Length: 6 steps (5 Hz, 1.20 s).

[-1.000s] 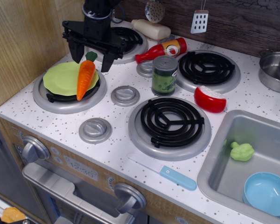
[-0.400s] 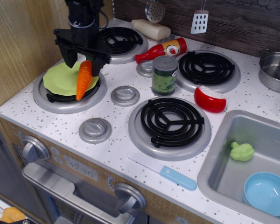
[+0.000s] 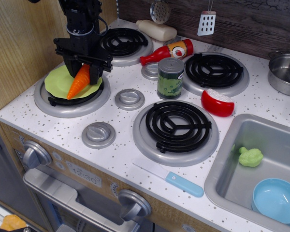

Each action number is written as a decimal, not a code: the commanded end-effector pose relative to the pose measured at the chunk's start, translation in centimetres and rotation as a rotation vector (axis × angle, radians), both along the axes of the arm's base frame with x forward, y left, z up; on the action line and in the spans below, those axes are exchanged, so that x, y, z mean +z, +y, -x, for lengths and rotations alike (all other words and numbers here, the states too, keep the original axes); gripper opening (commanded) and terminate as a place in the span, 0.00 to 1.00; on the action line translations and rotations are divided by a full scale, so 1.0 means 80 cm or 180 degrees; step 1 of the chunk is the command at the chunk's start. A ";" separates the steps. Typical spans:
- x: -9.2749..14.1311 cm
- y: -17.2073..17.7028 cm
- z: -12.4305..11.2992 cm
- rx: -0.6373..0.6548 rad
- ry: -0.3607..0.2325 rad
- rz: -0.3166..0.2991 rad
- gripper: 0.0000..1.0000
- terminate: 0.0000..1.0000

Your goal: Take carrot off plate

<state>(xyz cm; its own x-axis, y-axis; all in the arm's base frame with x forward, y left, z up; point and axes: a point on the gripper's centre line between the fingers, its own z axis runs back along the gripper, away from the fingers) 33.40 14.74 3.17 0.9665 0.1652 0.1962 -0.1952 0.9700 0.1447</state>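
Note:
The orange carrot (image 3: 78, 83) lies on the lime-green plate (image 3: 57, 81), which sits on the front left burner. Its tip points toward the front left. Its thick end and green top are hidden under my black gripper (image 3: 83, 67). The gripper has come down over that thick end, with one finger (image 3: 70, 65) on its left and the other on its right. The jaws still stand apart, close to the carrot on both sides. I see no firm grip.
A green can (image 3: 170, 77) and a red ketchup bottle (image 3: 166, 51) stand to the right of the plate. A red-and-white piece (image 3: 217, 102) lies by the sink (image 3: 234, 145), which holds a light blue bowl (image 3: 276, 199). A blue-handled knife (image 3: 173, 179) lies at the front edge. A wooden wall stands at the left.
The gripper moved left and down onto the carrot's thick end. The carrot's tip swung to the left on the plate, and its green top is now covered.

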 end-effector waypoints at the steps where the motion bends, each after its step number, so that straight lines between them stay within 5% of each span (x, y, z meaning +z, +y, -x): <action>1: 0.041 0.004 -0.008 -0.0030 -0.0081 -0.0209 0.00 0.00; 2: 0.078 -0.019 -0.005 0.0008 0.0084 -0.0302 0.00 0.00; 3: 0.081 -0.056 0.006 0.0165 0.0130 -0.0214 0.00 0.00; 6: 0.034 -0.104 0.024 0.0169 -0.0057 0.0383 0.00 0.00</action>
